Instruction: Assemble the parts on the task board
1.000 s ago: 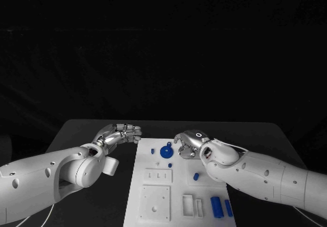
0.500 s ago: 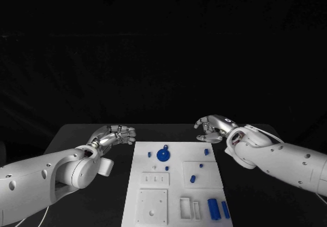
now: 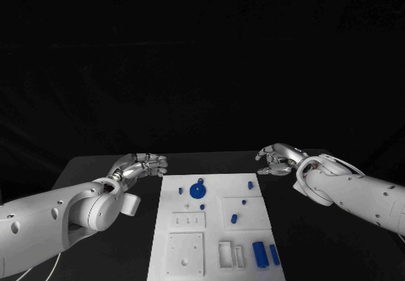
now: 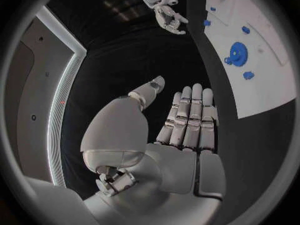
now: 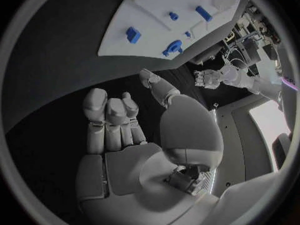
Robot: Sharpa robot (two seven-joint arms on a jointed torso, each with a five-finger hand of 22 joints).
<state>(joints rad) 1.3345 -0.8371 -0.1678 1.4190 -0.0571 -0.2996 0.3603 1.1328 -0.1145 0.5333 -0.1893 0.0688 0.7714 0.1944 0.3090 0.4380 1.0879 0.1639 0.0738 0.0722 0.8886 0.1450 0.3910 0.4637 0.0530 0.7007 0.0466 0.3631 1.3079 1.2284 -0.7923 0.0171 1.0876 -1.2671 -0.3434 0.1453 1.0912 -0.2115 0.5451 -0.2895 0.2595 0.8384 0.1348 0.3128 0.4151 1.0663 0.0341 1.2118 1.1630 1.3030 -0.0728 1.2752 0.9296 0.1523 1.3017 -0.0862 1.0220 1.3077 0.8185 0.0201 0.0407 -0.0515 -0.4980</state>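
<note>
Flanking the task board (image 3: 211, 234) with its blue gear (image 3: 196, 190), the left hand (image 3: 141, 165) and right hand (image 3: 279, 158) hover empty, fingers loosely curled, slightly apart; no legible writing.

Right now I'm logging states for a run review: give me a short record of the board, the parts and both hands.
board: white task board in the middle of the black table
gear: blue gear on the board's far half
bars: two blue bars at the near right corner
left hand: left hand off the board's left edge, fingers curled, holding nothing
right hand: right hand past the far right corner, fingers apart, holding nothing
</note>
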